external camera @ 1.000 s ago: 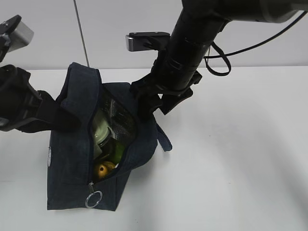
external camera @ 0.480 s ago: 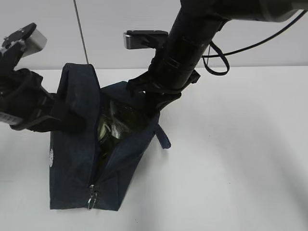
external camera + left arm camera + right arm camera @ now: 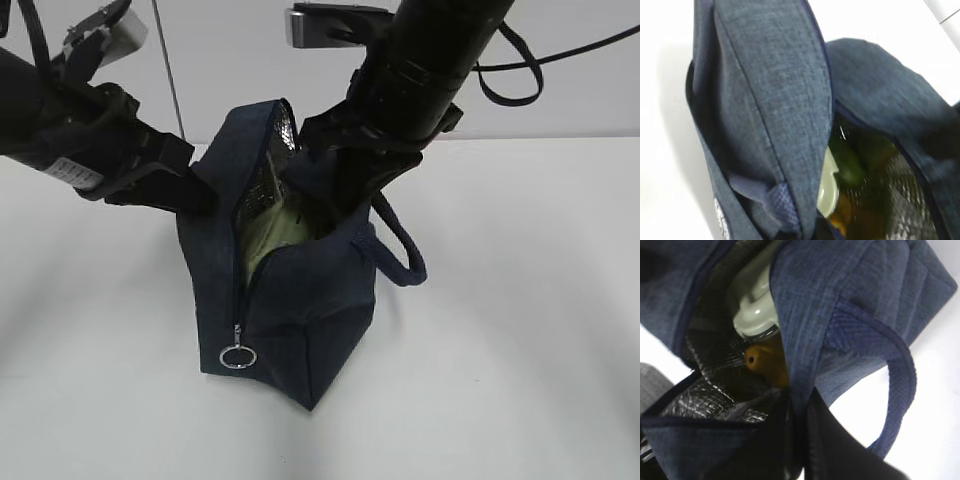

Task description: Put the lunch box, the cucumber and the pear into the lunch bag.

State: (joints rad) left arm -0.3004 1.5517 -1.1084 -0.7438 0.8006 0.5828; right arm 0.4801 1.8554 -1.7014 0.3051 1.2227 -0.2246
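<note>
Navy fabric walls of the zippered lunch bag (image 3: 285, 300) stand upright on the white table (image 3: 520, 330), pinched on both sides.

1. Left side. The left gripper (image 3: 185, 185) meets the bag's left wall near the top edge. Its jaws are hidden behind cloth; whether they clamp the fabric cannot be told. The left wrist view shows the wall folded over the mouth and the items inside.
2. Centre. Inside the silver foil lining (image 3: 715, 390) sit all three items: the pale sage-green lidded lunch box (image 3: 755, 310), the dark green cucumber (image 3: 847, 162) just beside it, and the lumpy yellow pear (image 3: 765, 365) beneath the box's edge. The metal ring pull (image 3: 237, 356) hangs low; the zipper is open.
3. Right side. The right gripper (image 3: 797, 415) is closed on the bag's right rim, next to the looped handle (image 3: 895, 390).

Procedure, as judged: loading looks complete. Keep the bag upright, release one wall at a time, and lower before letting go so nothing tips out.
</note>
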